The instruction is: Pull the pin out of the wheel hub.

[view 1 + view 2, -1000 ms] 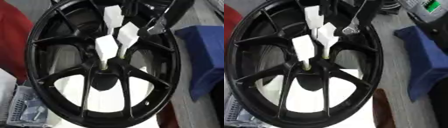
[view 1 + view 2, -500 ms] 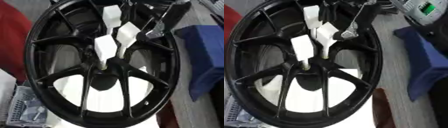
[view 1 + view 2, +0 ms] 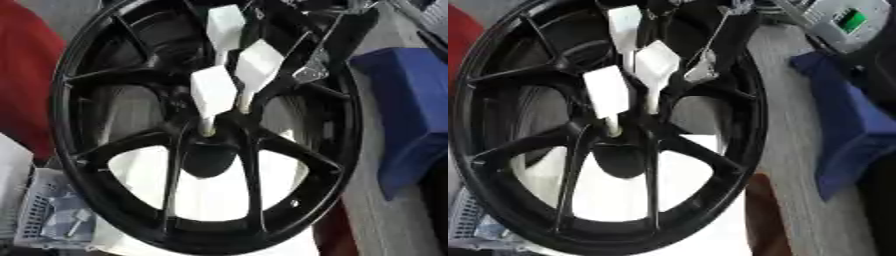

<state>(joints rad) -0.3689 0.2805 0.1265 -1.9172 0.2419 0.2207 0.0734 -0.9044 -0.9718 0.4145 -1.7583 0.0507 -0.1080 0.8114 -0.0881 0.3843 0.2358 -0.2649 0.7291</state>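
Pins [image 3: 213, 92] sit upright in wheel hub [image 3: 210, 140], 3 white ones, none moved vs 1 s ago. Right hand [image 3: 311, 72] hovers beside them w/ nothing gripped; fingers' state: cannot tell.

wheel hub [image 3: 206, 150]: you see glossy black, spokes and rim alike
pins [image 3: 213, 92]: your three show white heads on pale stems
cloth [image 3: 411, 105]: dark blue, at your right
basket [image 3: 39, 220]: pale grey mesh, lower left corner
fabric [image 3: 26, 75]: red, at your left
your right arm: grey with a green patch
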